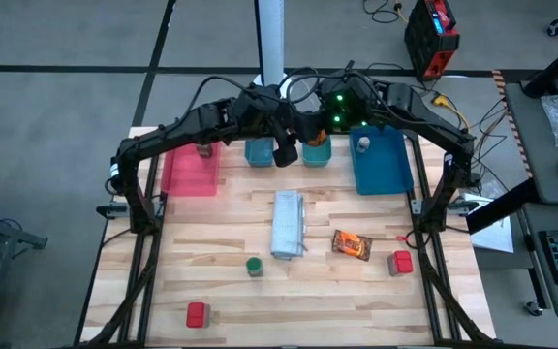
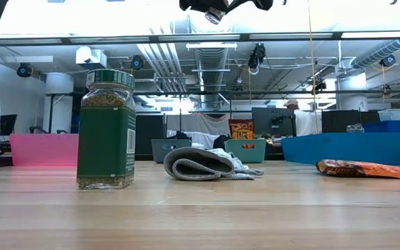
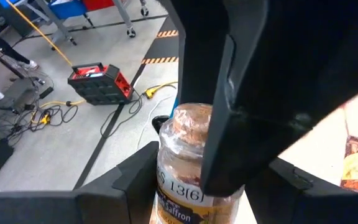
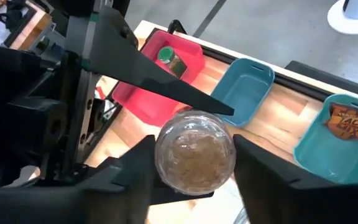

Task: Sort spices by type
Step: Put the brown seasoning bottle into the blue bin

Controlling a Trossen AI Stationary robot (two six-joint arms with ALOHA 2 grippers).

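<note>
1. Your saffron jar (image 3: 188, 168) is up in the air at the back middle of the table, where the two arms meet above the teal trays.
2. The right gripper (image 4: 194, 168) has its fingers (image 4: 135, 171) pressed against both sides of the jar, open only as wide as the jar.
3. In the right wrist view you see the jar end-on as a clear round face with brown contents, so its long axis runs straight toward that camera.
4. In the left wrist view you see the same jar side-on. Its label is readable, and its brown-filled end points away from the left gripper (image 3: 213, 180).
5. A dark finger of the right gripper crosses the jar there, so you cannot tell whether the left gripper grips it.
6. The high view hides the jar under the arms. It does show you a red box (image 1: 196, 313), a second red box (image 1: 400, 262) and an orange packet (image 1: 352, 244) on the table, with a pale-lidded jar (image 1: 363, 143) in the blue tray (image 1: 386, 174).
7. The low view shows you a green-lidded jar (image 2: 106, 128) standing upright beside the folded cloth (image 2: 207, 164).
8. The right wrist view shows you another green-lidded jar (image 4: 169, 59), tilted in the pink tray (image 4: 148, 102).
</note>
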